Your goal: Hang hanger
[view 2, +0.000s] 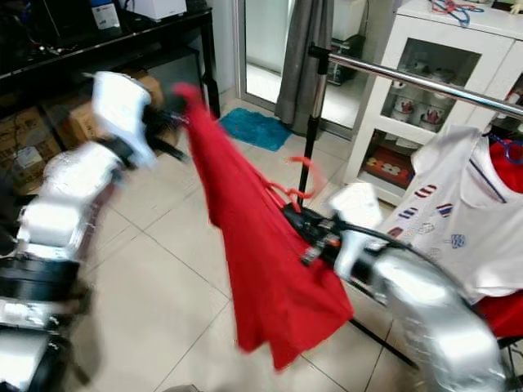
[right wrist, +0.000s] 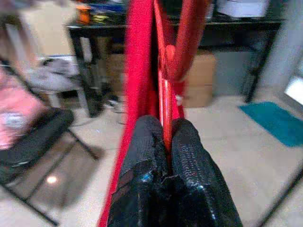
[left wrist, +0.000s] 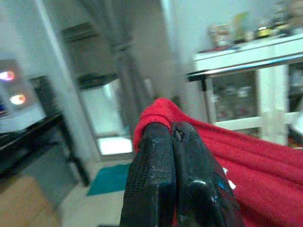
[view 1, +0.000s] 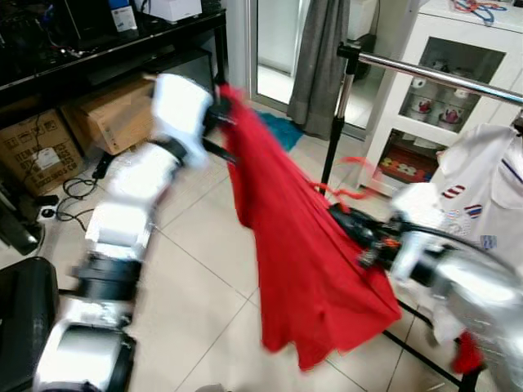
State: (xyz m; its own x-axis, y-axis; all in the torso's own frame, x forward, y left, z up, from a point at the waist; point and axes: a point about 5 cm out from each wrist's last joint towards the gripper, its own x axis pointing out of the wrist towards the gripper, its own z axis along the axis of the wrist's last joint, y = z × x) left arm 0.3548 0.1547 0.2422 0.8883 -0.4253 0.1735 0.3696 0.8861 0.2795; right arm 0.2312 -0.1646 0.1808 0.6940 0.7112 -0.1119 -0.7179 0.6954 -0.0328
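A red shirt [view 1: 302,269] on a red hanger [view 1: 343,193] hangs stretched between my two grippers, above the tiled floor. My left gripper [view 1: 222,122] is shut on the shirt's upper corner; in the left wrist view its fingers [left wrist: 163,179] pinch the red cloth [left wrist: 265,175]. My right gripper [view 1: 347,216] is shut on the hanger; in the right wrist view the red hanger bar [right wrist: 165,99] runs between its pads [right wrist: 187,156]. The metal clothes rail [view 1: 441,77] crosses the upper right, above and behind the right gripper. The view is blurred.
A white shirt [view 2: 458,220] hangs on the rail at the right, with another red garment [view 2: 511,175] behind it. A white glass cabinet [view 1: 441,106] stands behind the rail. Cardboard boxes [view 1: 37,151] and a black desk [view 1: 98,49] are at the left; a teal mat [view 2: 253,126] lies by the door.
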